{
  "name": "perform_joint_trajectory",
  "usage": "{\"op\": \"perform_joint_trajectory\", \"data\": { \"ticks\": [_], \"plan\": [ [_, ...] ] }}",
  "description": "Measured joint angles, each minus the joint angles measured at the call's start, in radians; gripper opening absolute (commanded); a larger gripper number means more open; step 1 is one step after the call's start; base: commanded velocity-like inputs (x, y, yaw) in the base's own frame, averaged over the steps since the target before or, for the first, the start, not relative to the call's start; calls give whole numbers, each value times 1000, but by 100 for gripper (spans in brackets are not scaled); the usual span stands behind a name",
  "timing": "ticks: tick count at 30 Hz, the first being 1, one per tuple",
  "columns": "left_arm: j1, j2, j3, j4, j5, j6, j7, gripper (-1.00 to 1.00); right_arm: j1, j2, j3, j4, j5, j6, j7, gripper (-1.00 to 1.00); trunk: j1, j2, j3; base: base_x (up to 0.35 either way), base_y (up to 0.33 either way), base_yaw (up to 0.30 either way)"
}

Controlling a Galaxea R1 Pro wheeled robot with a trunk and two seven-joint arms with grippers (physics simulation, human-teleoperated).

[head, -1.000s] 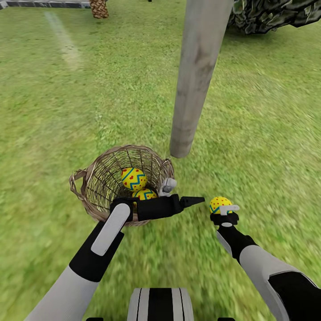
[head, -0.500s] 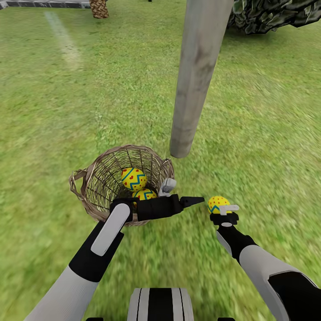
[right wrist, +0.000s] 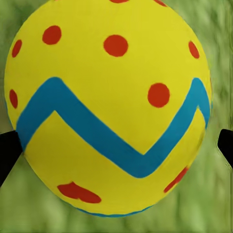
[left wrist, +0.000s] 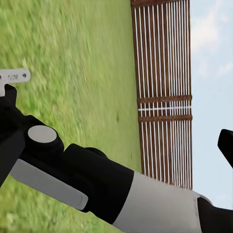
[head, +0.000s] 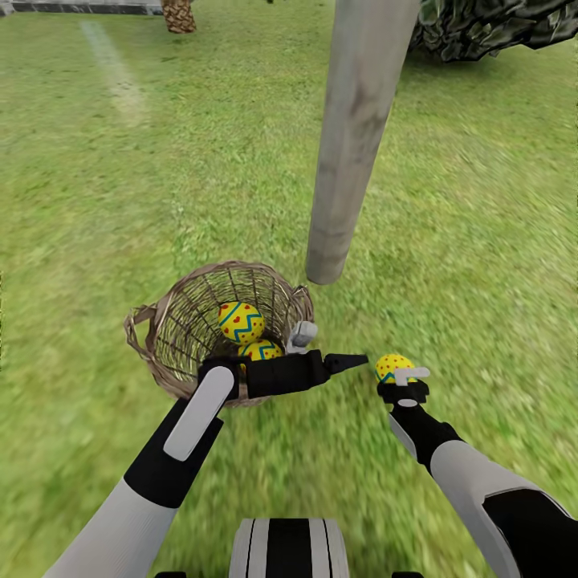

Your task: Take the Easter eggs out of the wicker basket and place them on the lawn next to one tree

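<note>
The wicker basket (head: 172,341) stands on the lawn (head: 120,201) just left of the tree (head: 353,136) with the pale grey trunk. Two Easter eggs lie inside it, one (head: 241,321) in the middle and one (head: 259,350) partly hidden behind my left wrist. My left gripper (head: 324,348) hangs open and empty over the basket's right rim. The third egg (head: 393,366), yellow with a blue zigzag and red dots (right wrist: 111,107), sits between the fingers of my right gripper (head: 399,374), which is open around it low over the grass, right of the basket and in front of the trunk.
Dark angular foliage (head: 490,24) hangs at the upper right. A scaly brown palm trunk (head: 178,14) and a grey paved edge (head: 80,6) lie far back on the left. The left wrist view catches a brown slatted fence (left wrist: 162,92) and my right forearm (left wrist: 97,182).
The egg has edged slightly left between the open fingers of my right gripper. The left arm, the basket and its two eggs have not moved.
</note>
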Motion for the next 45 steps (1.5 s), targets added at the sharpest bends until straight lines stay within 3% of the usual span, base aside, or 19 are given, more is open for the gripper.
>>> {"op": "perform_joint_trajectory", "data": {
  "ticks": [17, 21, 25, 28, 30, 38, 40, 41, 45],
  "plan": [
    [-4, -3, 0, 0, 0, 1, 9, 100, 0, 2, 0, -1, -1, 0, 0, 100, -8, 4, 66, 0, 0, 0],
    [-24, -2, 2, 0, -2, 9, 19, 100, 0, 0, -2, -62, -2, 10, 1, 100, -9, 5, 81, 0, 0, 0],
    [-26, 1, 58, 1, -1, 16, 22, 100, 14, -4, -3, -281, -8, 199, 19, 100, -11, 6, 97, 0, 0, 0],
    [-26, 0, 65, 1, 0, 17, 22, 100, 79, -3, -2, -483, -10, 349, 23, 100, -13, 7, 108, 0, 0, 0],
    [-26, 1, 65, 1, -1, 14, 22, 100, 103, -2, -2, -536, -10, 376, 23, 100, -13, 7, 112, 0, 0, 0],
    [-25, 3, 70, 0, 1, 7, 18, 100, 115, -1, -1, -557, -11, 384, 23, 100, -13, 7, 112, 0, 0, 0],
    [-25, 9, 116, 0, 6, 3, 15, 100, 115, 0, -1, -558, -11, 384, 23, 100, -13, 7, 112, 0, 0, 0],
    [-25, 13, 155, 0, 8, 7, 13, 100, 115, 1, 0, -558, -11, 385, 24, 100, -13, 7, 112, 0, 0, 0],
    [-24, 15, 178, 0, 12, 16, 14, 100, 115, 2, 1, -593, -11, 468, 59, 100, -15, 8, 128, 0, 0, 0]
  ]
}}
